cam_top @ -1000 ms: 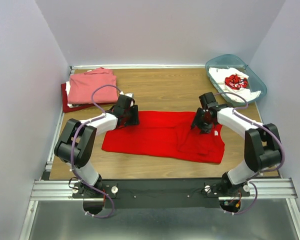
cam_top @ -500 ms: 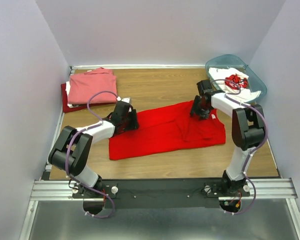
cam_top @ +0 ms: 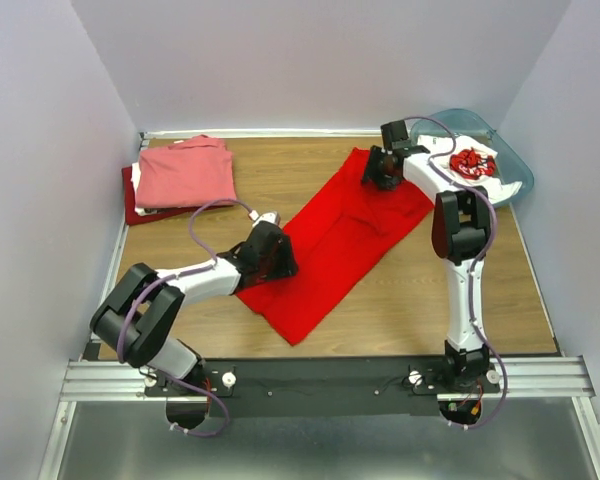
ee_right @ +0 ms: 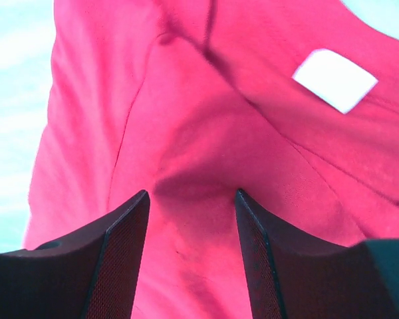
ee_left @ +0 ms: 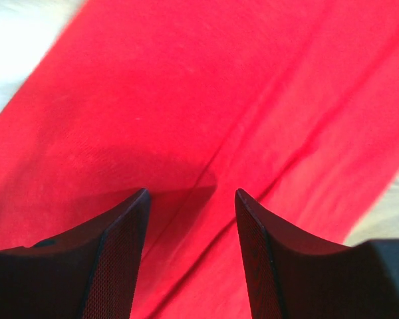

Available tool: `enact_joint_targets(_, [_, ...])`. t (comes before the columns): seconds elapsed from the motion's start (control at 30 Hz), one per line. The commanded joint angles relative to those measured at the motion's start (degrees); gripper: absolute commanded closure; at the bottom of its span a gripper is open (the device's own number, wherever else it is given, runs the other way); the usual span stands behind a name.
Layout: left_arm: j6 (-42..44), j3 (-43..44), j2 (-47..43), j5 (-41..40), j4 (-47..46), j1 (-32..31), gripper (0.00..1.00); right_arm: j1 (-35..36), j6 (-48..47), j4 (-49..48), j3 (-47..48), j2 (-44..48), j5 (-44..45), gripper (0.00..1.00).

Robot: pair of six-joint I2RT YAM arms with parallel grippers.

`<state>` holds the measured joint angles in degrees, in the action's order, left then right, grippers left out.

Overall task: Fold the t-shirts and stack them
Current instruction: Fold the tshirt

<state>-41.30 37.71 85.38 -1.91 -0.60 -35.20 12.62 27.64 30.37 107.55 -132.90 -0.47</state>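
Top view: red shirt (cam_top: pixel 330 240) lies slantwise across the table (cam_top: pixel 300 165), near-L to far-R. My L pincer (cam_top: pixel 278 262) sits on its near-L edge, my R pincer (cam_top: pixel 378 170) on its far end by the bin (cam_top: pixel 515 170). Pink shirt (cam_top: pixel 185 172) folded on a pile, far L

L wrist: jaws apart, flat red cloth under & btwn them, nothing clamped

R wrist: same, jaws apart on wrinkled cloth, white label (ee_right: pixel 334 80) just beyond

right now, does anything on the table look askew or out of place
The bright red t-shirt lies slanted across the table, creased along its middle, while the salmon-pink t-shirt sits folded at the far left.
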Motion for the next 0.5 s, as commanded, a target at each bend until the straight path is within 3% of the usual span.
enact_joint_targets(0.0, [-5.3, -2.8, 3.1, 0.7, 6.2, -5.2, 0.37, -0.1, -2.1, 3.0, 6.2, -11.1, -6.0, 0.38])
enact_joint_targets(0.27, [-9.9, -0.5, 2.8, 4.7, 6.2, -13.7, 0.37, 0.0, -0.3, 3.4, 21.0, -19.8, -11.6, 0.37])
enact_joint_targets(0.47, [-11.6, 1.7, 4.8, 7.1, 3.2, -17.1, 0.37, 1.2, -0.1, 3.4, 26.6, -23.4, -15.1, 0.36])
